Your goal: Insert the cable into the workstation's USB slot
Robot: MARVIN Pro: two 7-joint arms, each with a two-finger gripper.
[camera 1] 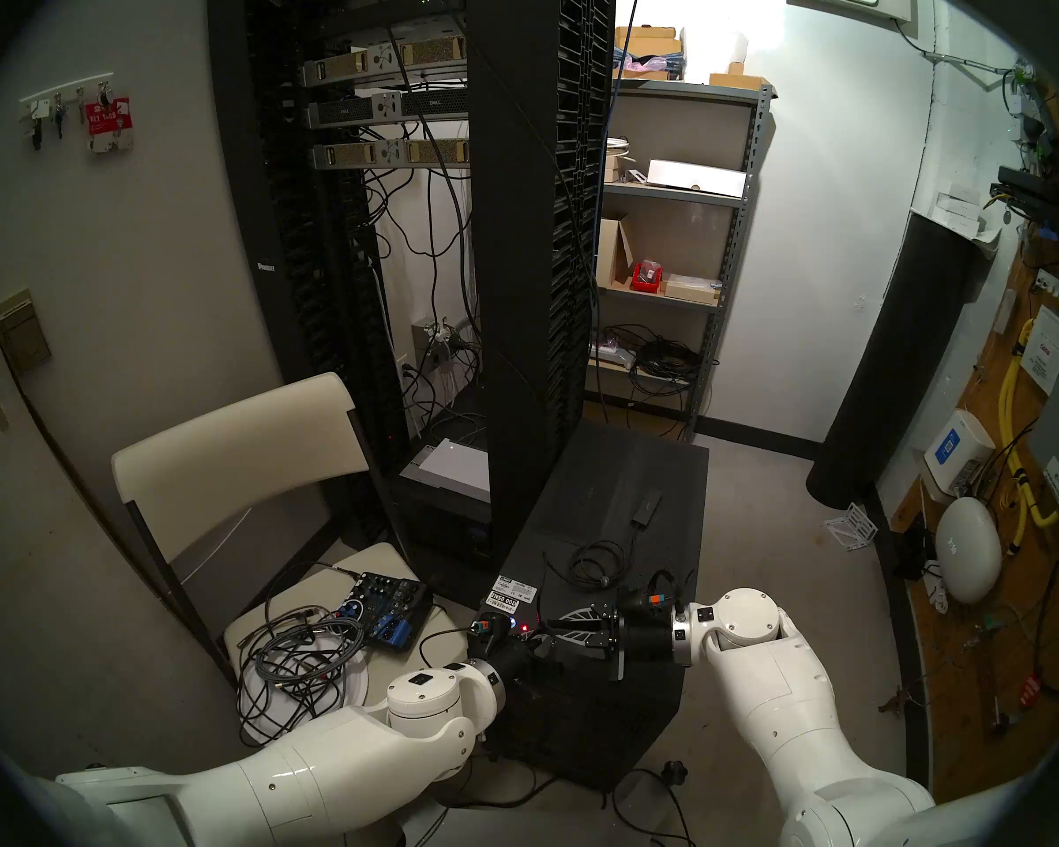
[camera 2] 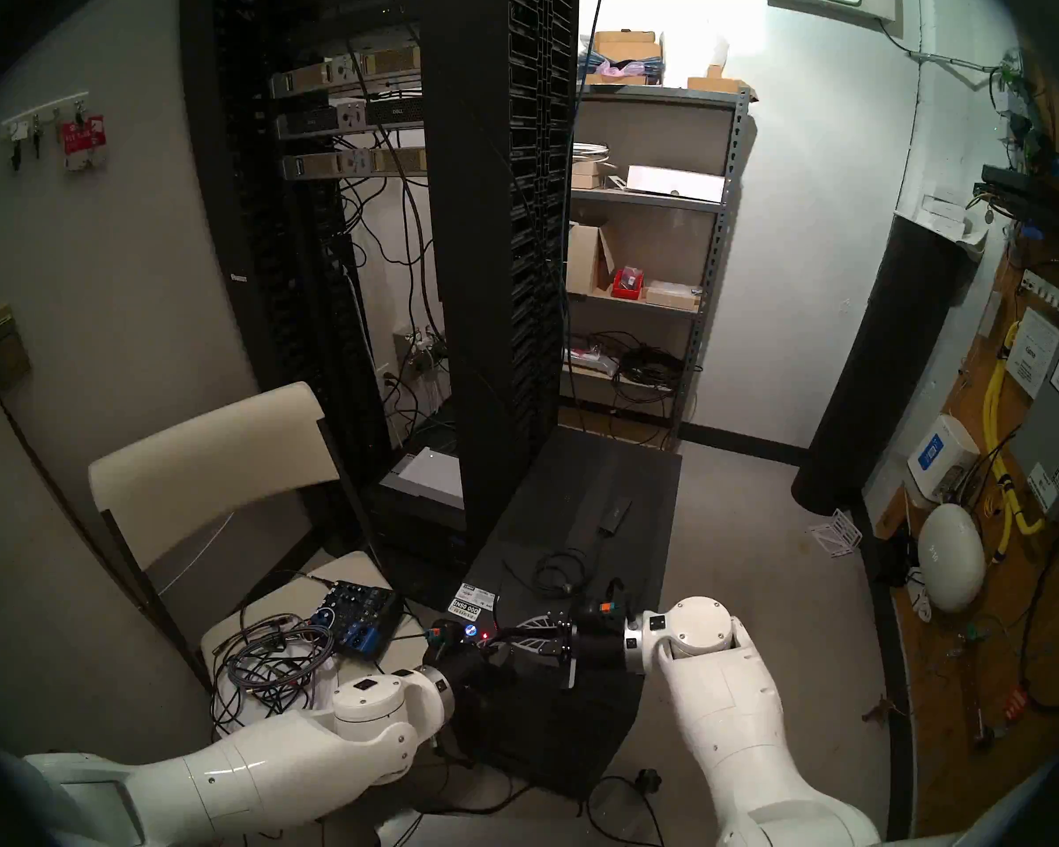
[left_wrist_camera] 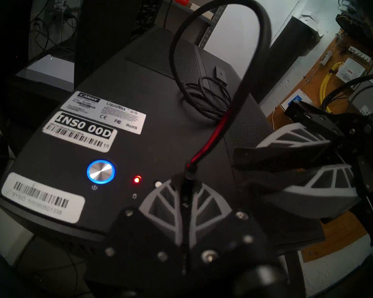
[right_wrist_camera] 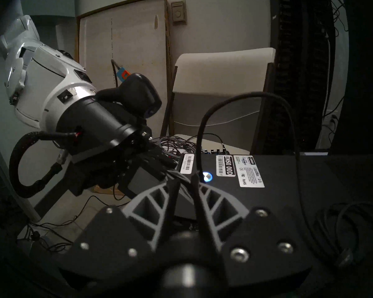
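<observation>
In the lower centre of the left wrist view, the left end effector (left_wrist_camera: 186,191) is pinched narrow on the plug end of the thin black cable (left_wrist_camera: 215,127), tip aimed down at the front top edge of the large black mesh-panelled workstation tower (left_wrist_camera: 159,93), just right of the small red light (left_wrist_camera: 137,179) and the blue-ringed power button (left_wrist_camera: 101,172). The cable arches up and back to its loose coil and the flat black adapter box (left_wrist_camera: 220,72) in the upper middle of that frame. The right end effector (right_wrist_camera: 184,183), at the centre of its own view, has its fingers part open; whether it grips anything I cannot tell. The slot itself is hidden under the fingers. To do this well, I judge, keep the plug square to the panel, press straight along its axis, and leave slack in the arch so it does not twist the plug.
</observation>
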